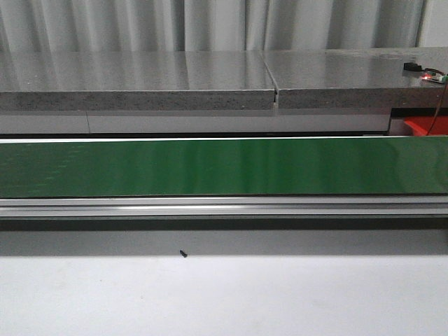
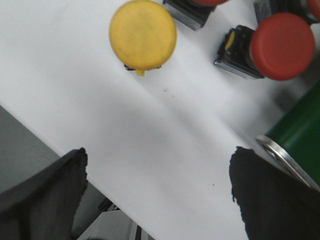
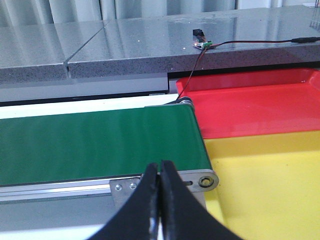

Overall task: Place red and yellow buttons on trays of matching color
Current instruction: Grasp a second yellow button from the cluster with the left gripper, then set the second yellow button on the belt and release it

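Note:
In the left wrist view a yellow button (image 2: 143, 34) stands on the white table, with a red button (image 2: 281, 46) on a black base beside it and parts of more buttons at the frame edge. My left gripper (image 2: 157, 172) hangs open above bare table, apart from the buttons, its dark fingers (image 2: 47, 192) wide apart. In the right wrist view my right gripper (image 3: 160, 172) is shut with nothing in it, over the end of the green belt. The red tray (image 3: 260, 100) and the yellow tray (image 3: 270, 185) lie side by side past the belt's end.
A long green conveyor belt (image 1: 224, 166) with an aluminium rail crosses the front view, and it runs out of view on both sides. A grey stone ledge (image 1: 140, 80) runs behind it, carrying a small circuit board with wires (image 3: 201, 41). A red tray corner (image 1: 423, 126) shows far right.

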Controlling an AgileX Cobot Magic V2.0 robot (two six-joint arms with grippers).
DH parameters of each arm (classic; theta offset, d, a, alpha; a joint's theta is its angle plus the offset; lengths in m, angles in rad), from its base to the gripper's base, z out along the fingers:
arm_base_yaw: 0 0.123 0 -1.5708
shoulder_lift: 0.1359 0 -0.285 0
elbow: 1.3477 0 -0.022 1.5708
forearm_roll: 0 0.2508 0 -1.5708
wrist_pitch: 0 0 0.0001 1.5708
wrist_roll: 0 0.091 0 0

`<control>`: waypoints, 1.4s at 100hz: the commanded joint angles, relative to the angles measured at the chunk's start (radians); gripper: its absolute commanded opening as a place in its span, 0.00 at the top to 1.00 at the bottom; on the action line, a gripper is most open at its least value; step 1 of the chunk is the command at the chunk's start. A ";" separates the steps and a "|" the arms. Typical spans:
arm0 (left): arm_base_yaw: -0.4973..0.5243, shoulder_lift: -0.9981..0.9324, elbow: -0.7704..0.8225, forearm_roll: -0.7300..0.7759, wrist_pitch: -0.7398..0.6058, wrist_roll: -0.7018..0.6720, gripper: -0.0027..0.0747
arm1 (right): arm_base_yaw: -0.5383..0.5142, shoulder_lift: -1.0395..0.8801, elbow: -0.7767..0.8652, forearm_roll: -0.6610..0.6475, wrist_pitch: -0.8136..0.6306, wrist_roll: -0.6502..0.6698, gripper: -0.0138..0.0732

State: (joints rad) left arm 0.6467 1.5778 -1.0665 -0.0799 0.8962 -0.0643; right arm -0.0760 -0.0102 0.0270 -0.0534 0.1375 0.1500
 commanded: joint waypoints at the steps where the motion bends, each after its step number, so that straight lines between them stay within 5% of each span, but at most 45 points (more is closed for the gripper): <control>1: 0.014 0.002 -0.049 -0.011 -0.042 0.004 0.23 | -0.007 -0.021 -0.014 -0.004 -0.086 -0.002 0.92; 54: 0.029 0.253 -0.256 -0.028 -0.066 0.039 0.25 | -0.007 -0.021 -0.014 -0.004 -0.086 -0.002 0.92; 75: 0.029 0.276 -0.277 -0.028 -0.073 0.048 0.40 | -0.007 -0.021 -0.014 -0.004 -0.086 -0.002 0.92; 101: 0.029 0.273 -0.277 -0.028 -0.052 0.064 0.80 | -0.007 -0.021 -0.014 -0.004 -0.086 -0.002 0.92; 140: 0.027 0.094 -0.277 -0.030 -0.008 0.098 0.83 | -0.007 -0.021 -0.014 -0.004 -0.086 -0.002 0.92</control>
State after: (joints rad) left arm 0.6741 1.7742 -1.3128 -0.0929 0.9002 0.0252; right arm -0.0760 -0.0102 0.0270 -0.0534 0.1375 0.1500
